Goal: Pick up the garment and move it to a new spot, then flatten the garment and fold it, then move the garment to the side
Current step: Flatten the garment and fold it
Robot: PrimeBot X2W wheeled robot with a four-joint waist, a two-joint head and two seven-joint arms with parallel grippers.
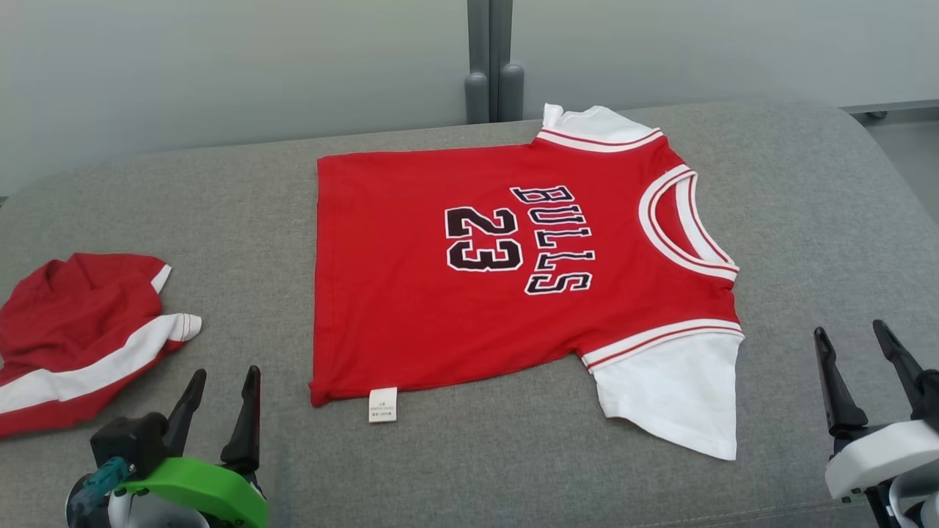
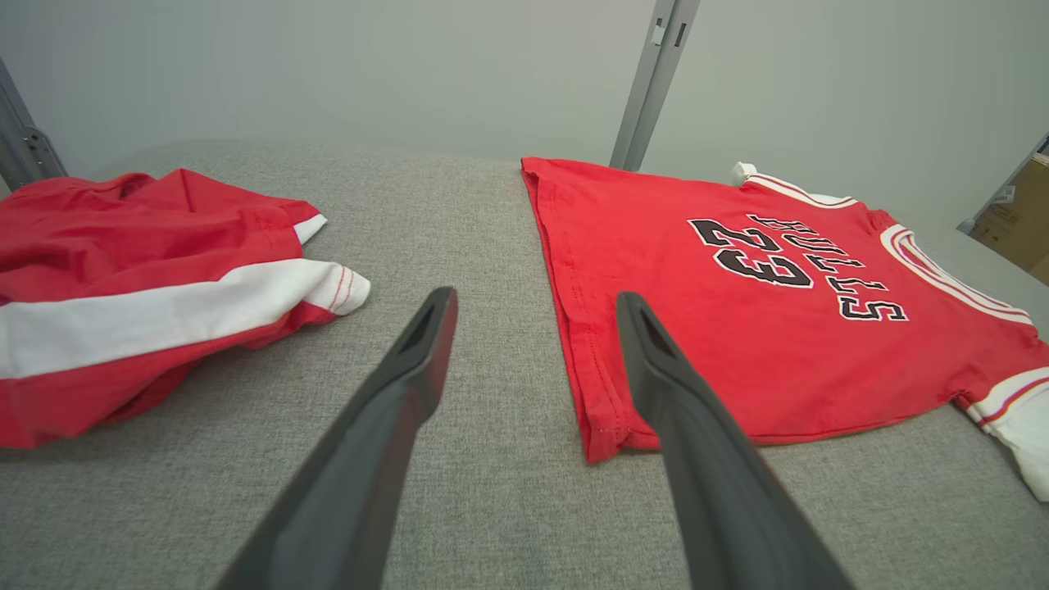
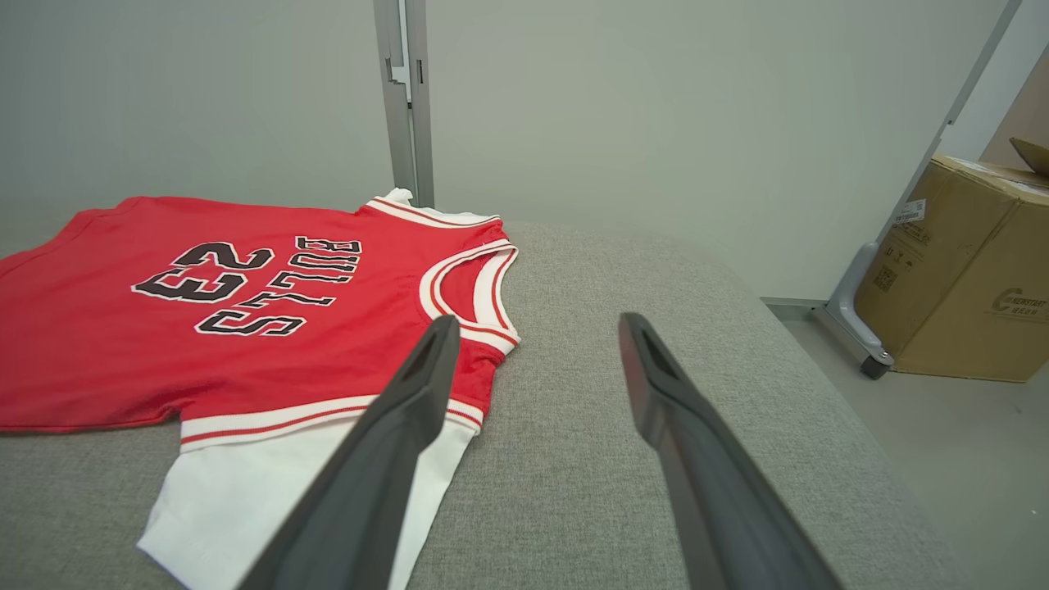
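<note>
Grey cushion [image 1: 220,191] bears a flat red Bulls 23 jersey [image 1: 411,293], with a crumpled red-and-white garment [image 1: 81,330] at left; near, left gripper [image 1: 225,374] and right gripper [image 1: 849,330] both gape wide, empty.

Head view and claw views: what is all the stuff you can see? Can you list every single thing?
jersey: one, red with white sleeves and black "BULLS 23", spread flat mid-cushion
label: one, white, at the jersey's near hem
crumpled garment: one, red with a white stripe, at the cushion's left, apart from the jersey
cushion: one, grey, under both garments
posts: two, grey, side by side against the pale wall behind
cardboard box: one, brown, on the floor past the cushion's right end
left claw: one, dark fingers, open, lower left
right claw: one, dark fingers, open, lower right
</note>
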